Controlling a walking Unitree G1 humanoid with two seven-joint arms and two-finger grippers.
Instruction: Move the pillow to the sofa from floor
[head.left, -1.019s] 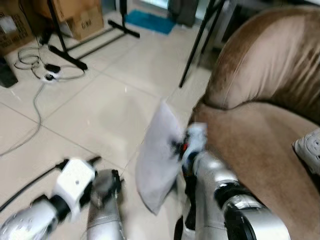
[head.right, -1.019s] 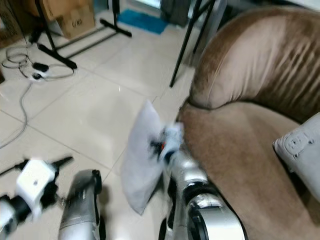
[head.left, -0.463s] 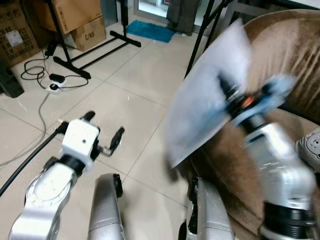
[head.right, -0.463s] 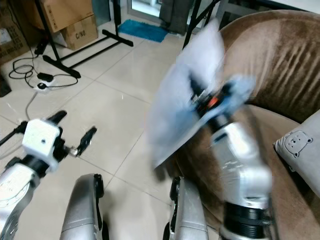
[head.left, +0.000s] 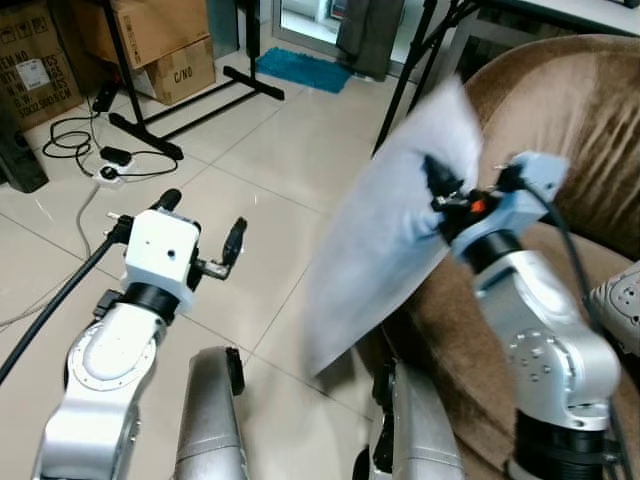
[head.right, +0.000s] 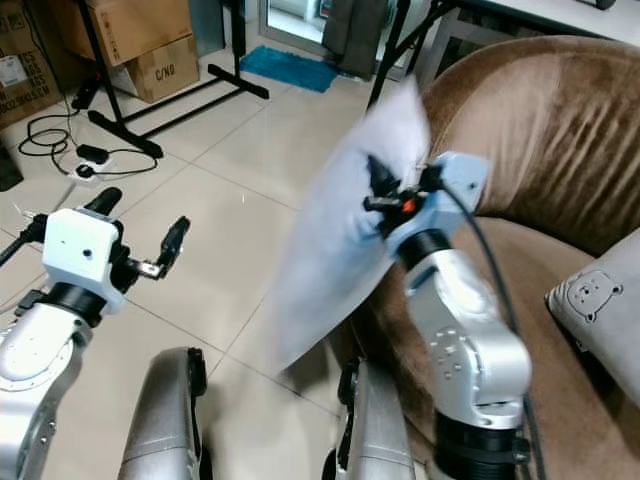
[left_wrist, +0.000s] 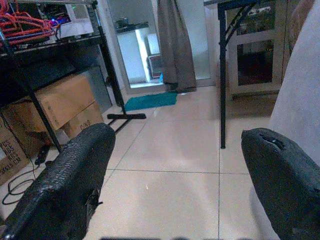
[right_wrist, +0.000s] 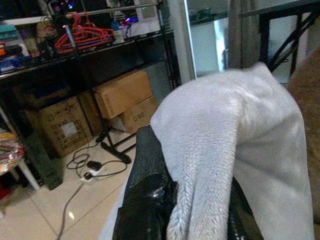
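- Above the floor (head.left: 200, 200), beside the sofa's (head.left: 560, 130) front edge, the right gripper (head.left: 437, 190) pinches the pillow (head.left: 390, 230) aloft.
- Left gripper (head.left: 200, 232) hovers with fingers wide, holding nothing.

Right end effector (head.left: 437, 190) raised and clamped closed; left end effector (head.left: 200, 230) spread wide, also raised.
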